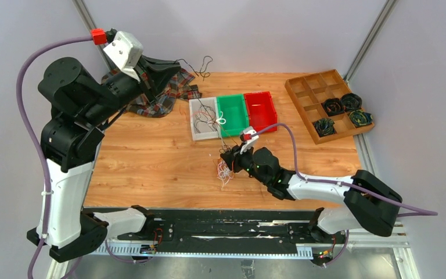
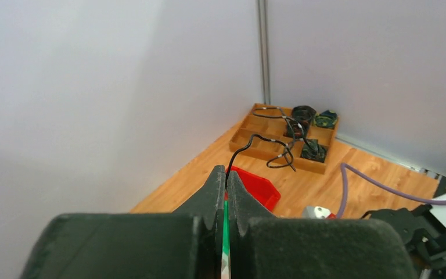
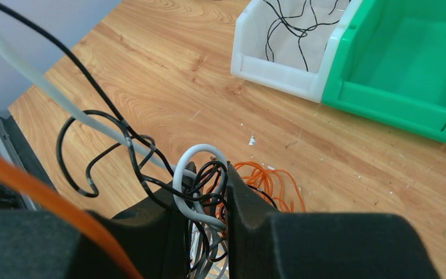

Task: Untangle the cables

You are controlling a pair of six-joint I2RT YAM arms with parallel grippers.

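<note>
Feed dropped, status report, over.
Left end effector shut on thin black cable, raised. Right end effector clamped on tangled bunch of black, white and orange wires. Nothing blocking.

I read the table [image 1: 151,168] as scuffed wood-grain board. The white bin [image 3: 273,78] and green bin [image 3: 383,107] are smooth glossy plastic; the cables [image 3: 206,180] wear slick sheathing; the checked cloth [image 1: 171,96] looks soft.

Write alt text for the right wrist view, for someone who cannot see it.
The dark fingers of the right tool bracket a tangled bunch of black, white and orange cables over a wooden table, strands filling the gap between them. A white bin and a green bin sit side by side at upper right.
</note>
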